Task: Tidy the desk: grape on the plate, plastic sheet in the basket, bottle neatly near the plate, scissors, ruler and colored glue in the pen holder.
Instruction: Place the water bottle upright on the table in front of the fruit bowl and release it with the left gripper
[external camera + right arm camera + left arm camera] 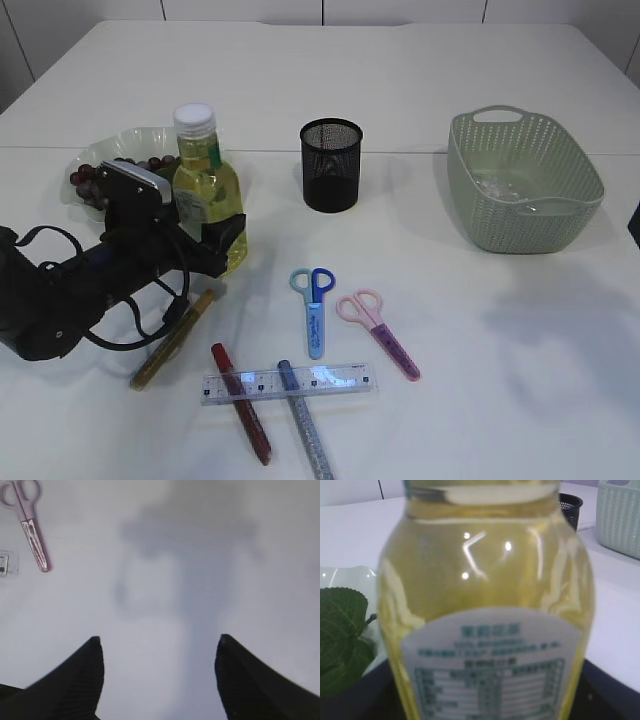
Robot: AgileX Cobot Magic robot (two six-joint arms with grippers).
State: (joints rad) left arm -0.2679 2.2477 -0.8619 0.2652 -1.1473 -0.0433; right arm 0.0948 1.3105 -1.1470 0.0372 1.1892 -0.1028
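The bottle [205, 175] of yellow liquid, white-capped, stands upright on the table beside the plate [120, 138] that holds dark grapes [90, 176]. My left gripper [215, 238] has its jaws on either side of the bottle's lower body; whether they press it is unclear. The bottle [485, 580] fills the left wrist view, with a dark finger [615, 695] at each lower side. Blue scissors [313, 310], pink scissors [380, 333], a clear ruler [288, 382] and three glue pens, gold [172, 340], red [240, 403] and silver [303, 420], lie in front. My right gripper [157, 645] hangs open over bare table.
The black mesh pen holder [331, 165] stands mid-table. The green basket [525, 180] sits at the right with something clear, likely the plastic sheet [497, 186], inside. The pink scissors [32, 530] show at the right wrist view's upper left.
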